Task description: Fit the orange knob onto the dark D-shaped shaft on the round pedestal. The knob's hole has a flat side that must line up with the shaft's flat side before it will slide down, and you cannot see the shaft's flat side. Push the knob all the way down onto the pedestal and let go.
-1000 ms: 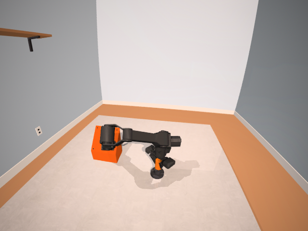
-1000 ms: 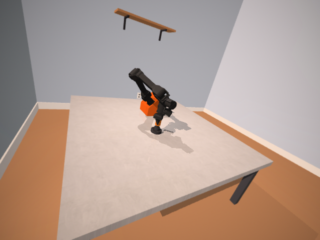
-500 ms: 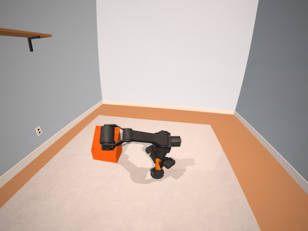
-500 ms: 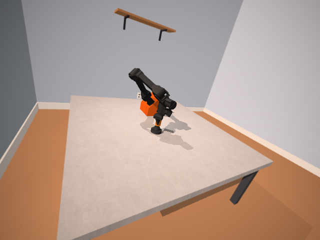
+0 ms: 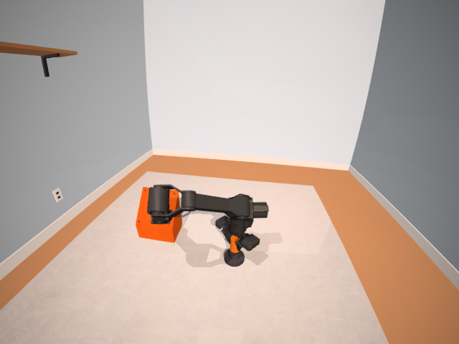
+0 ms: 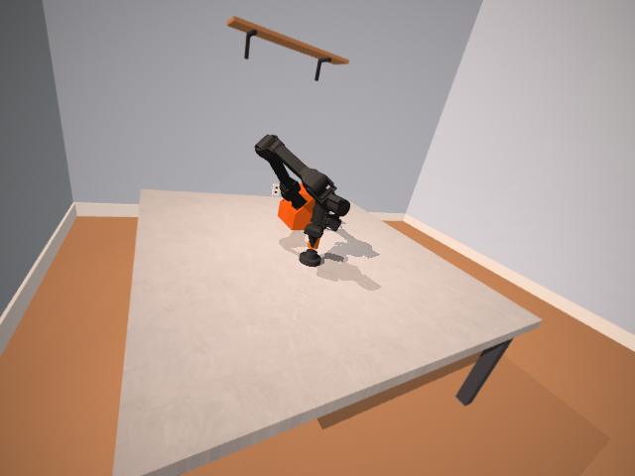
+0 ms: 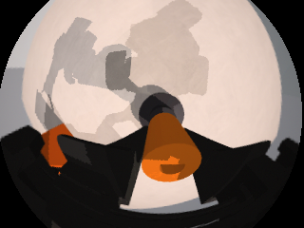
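The orange knob [image 5: 234, 245] [image 6: 316, 245] [image 7: 168, 135] stands roughly upright between the fingers, directly above the round pedestal [image 5: 234, 260] [image 6: 310, 260] [image 7: 146, 105]. My gripper [image 5: 235, 240] [image 6: 313, 240] [image 7: 165, 131] points down and is shut on the knob. In the exterior view a narrower dark part shows between the knob's lower end and the wide pedestal base. The wrist view shows a darker half-round mark on the knob's near end. The shaft, its flat side and the contact at the knob's lower end are hidden, so I cannot tell how far the knob sits on the shaft.
The orange box [image 5: 157, 231] [image 6: 293, 216] [image 7: 56, 147] stands at the arm's base, left of the pedestal in the top view. The arm reaches over from it. Arm shadows lie on the pale table [image 5: 148, 296] [image 6: 230, 332] around the pedestal. A wooden shelf [image 5: 36, 49] [image 6: 287, 41] hangs on the wall.
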Controlling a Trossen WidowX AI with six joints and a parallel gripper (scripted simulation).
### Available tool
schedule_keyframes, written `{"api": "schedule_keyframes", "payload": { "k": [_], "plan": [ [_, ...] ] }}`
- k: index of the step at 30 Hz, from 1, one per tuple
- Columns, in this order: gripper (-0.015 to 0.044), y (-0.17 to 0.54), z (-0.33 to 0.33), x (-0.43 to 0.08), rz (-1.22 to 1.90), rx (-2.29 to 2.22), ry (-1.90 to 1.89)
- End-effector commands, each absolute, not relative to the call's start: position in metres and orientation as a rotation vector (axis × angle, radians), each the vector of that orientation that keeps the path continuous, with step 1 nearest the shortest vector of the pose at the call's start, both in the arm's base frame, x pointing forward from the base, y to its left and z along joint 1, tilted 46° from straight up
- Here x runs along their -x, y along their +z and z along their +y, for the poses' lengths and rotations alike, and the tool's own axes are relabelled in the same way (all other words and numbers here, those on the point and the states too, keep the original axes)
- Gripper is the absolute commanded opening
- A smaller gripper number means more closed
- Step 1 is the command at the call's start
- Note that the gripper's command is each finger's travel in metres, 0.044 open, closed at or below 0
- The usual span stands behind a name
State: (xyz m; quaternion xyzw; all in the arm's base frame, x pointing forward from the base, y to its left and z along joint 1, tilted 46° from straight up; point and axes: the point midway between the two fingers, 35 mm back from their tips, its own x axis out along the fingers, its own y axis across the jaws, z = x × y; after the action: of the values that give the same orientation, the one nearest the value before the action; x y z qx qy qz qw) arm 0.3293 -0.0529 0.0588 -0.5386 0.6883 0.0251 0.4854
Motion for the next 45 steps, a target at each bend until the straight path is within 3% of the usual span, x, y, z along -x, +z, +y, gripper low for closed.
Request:
{"api": "schedule_keyframes", "payload": {
  "k": [1,45],
  "plan": [
    [0.0,0.0585,-0.0504,-0.3292,1.672,1.31,0.063],
    [0.0,0.0601,-0.0528,-0.3347,1.672,1.31,0.062]
  ]
}}
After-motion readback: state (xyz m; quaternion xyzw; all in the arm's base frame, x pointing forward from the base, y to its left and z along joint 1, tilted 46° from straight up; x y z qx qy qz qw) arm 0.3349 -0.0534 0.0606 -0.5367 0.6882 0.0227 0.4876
